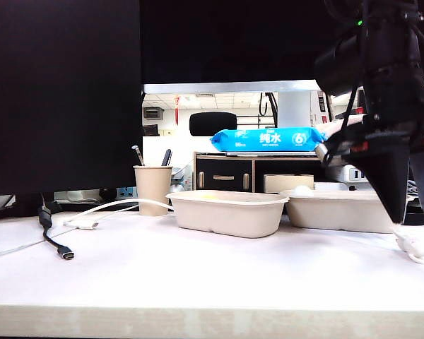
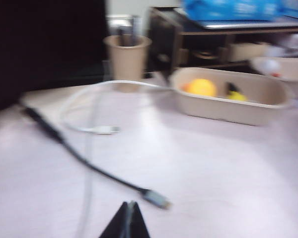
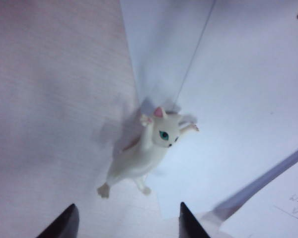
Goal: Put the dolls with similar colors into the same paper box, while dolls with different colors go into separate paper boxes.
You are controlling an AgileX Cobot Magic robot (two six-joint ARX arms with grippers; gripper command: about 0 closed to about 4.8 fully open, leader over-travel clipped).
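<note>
Two paper boxes (image 1: 227, 212) (image 1: 339, 210) sit side by side on the table (image 1: 198, 282); the right hand (image 1: 404, 205) hangs just beside the farther-right box. Left wrist view: left hand (image 2: 129, 218) pressed together, yellow duck (image 2: 201, 88) and yellow black-eared figure (image 2: 235, 94) in one box. Right wrist view: fingers (image 3: 64, 223) apart above a white cat figure (image 3: 144, 153) lying on the table.

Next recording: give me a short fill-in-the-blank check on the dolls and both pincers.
1. Both dolls in the beige oblong pulp-paper tray, a rubber duck and a black-eared figure, are ____.
2. The white cat figure lies flat in no tray, below the right pincer, whose jaws stand ____.
3. The left pincer, held well above the table near the black cable, has its jaws ____.

Missing words: yellow; open; shut.
</note>
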